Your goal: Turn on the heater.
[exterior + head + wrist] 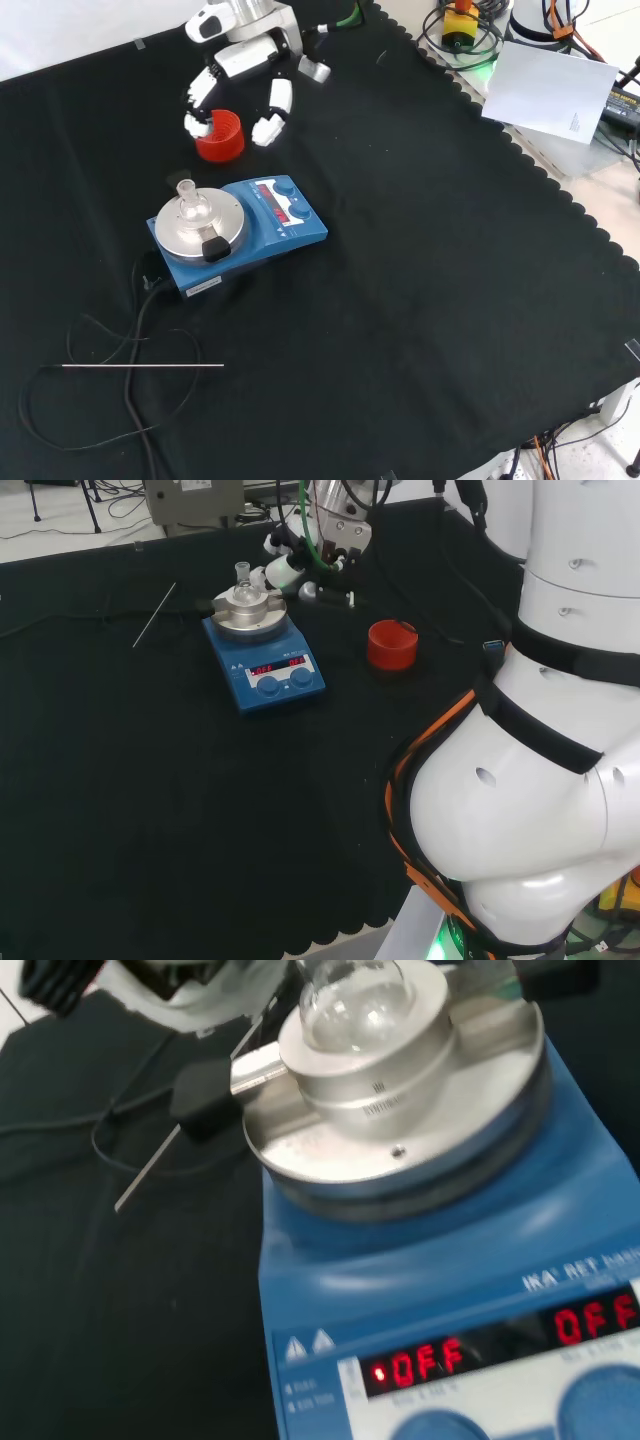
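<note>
The black cloth (pixel 450 300) covers most of the bench, and the blue heater (pixel 240 233) sits well in from every edge, closer to the cloth's far edge in the front view than to its near scalloped edge. In the head view the heater (pixel 264 650) stands toward the far side, its two round knobs and red displays facing the arm. A silver round plate (pixel 400 1150) tops it, carrying a metal block with a small clear glass flask (pixel 189 208) seated in it.

The hand (pixel 240 65) hangs above the cloth near the far edge in the front view, fingers spread and only gently bent, clasping nothing; it hovers high above the table, by the heater. The red ribbed ring stands beside the heater, apart from it.

A black cable (pixel 130 400) loops from the heater toward the cloth's left corner, and a thin metal rod (pixel 140 366) lies flat across it.
</note>
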You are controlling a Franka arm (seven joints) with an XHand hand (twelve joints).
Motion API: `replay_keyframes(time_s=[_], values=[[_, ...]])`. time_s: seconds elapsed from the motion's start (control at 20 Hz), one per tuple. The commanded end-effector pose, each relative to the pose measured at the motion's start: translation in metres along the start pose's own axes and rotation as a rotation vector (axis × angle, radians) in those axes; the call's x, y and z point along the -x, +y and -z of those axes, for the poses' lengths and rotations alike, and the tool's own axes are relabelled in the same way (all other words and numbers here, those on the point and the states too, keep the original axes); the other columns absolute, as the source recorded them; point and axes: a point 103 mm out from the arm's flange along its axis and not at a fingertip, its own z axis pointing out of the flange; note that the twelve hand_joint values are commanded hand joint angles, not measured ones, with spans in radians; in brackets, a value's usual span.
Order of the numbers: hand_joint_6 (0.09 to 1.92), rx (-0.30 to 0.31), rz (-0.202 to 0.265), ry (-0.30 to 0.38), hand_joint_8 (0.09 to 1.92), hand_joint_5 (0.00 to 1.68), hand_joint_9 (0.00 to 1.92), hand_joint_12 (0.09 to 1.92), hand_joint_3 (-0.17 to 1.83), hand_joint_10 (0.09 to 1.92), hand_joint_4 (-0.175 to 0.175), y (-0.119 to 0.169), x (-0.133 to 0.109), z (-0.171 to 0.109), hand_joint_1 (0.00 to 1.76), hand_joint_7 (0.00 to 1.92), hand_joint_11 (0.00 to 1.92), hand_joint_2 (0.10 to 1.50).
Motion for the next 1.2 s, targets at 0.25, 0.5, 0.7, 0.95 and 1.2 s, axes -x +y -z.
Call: replay_keyframes(time_s=[0.25,0.5,0.7,0.95,1.2], values=[[0.26,-0.093,-0.007,-0.068,0.68,0.43,0.81,1.30,0.60,0.61,-0.019,-0.042,0.008,-0.004,0.89,0.66,0.48,0.64],[0.21,-0.139,-0.005,-0.098,0.75,0.44,1.17,1.14,0.63,0.58,-0.041,-0.051,0.006,-0.004,0.94,1.01,0.84,0.65],[0.18,-0.151,0.008,-0.124,0.83,0.47,1.37,0.97,0.64,0.57,-0.059,-0.060,0.002,-0.005,0.99,1.18,1.14,0.67],[0.20,-0.226,0.015,-0.182,0.93,0.52,1.59,0.88,0.64,0.68,-0.078,-0.068,0.000,-0.014,1.05,1.36,1.46,0.69],[0.38,-0.321,0.026,-0.255,1.22,0.64,1.82,1.21,0.67,1.16,-0.099,-0.073,-0.007,-0.022,1.14,1.62,1.77,0.73]])
